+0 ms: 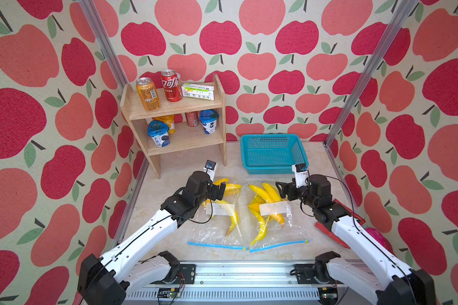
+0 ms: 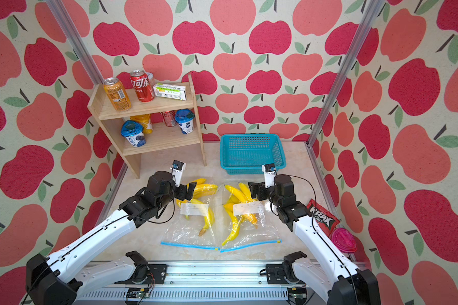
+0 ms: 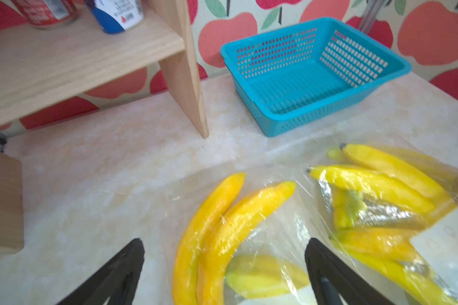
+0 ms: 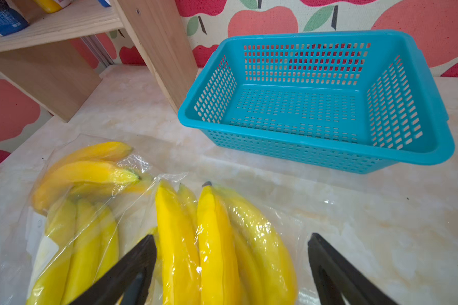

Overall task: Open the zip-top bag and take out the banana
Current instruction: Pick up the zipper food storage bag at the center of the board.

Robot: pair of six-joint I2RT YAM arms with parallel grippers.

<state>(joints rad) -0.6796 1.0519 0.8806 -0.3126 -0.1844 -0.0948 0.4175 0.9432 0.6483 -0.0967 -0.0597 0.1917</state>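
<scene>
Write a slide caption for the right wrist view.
Open right end effector above bananas in a zip-top bag; teal basket beyond.

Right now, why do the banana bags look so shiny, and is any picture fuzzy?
Left wrist view: light bounces off the crinkled bag as white glare, and the wooden shelf looks fuzzy. Right wrist view: only tiny glints on the same bag, basket sharp. Both top views: even light.

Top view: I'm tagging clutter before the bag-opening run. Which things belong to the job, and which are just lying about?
Job in hand:
- two clear plastic zip-top bags with blue strips
- yellow bananas inside them
- left gripper and right gripper, both open over the bags

Lying about:
- teal perforated plastic basket
- stocked wooden shelf
- red snack packet
- pink round lid
</scene>
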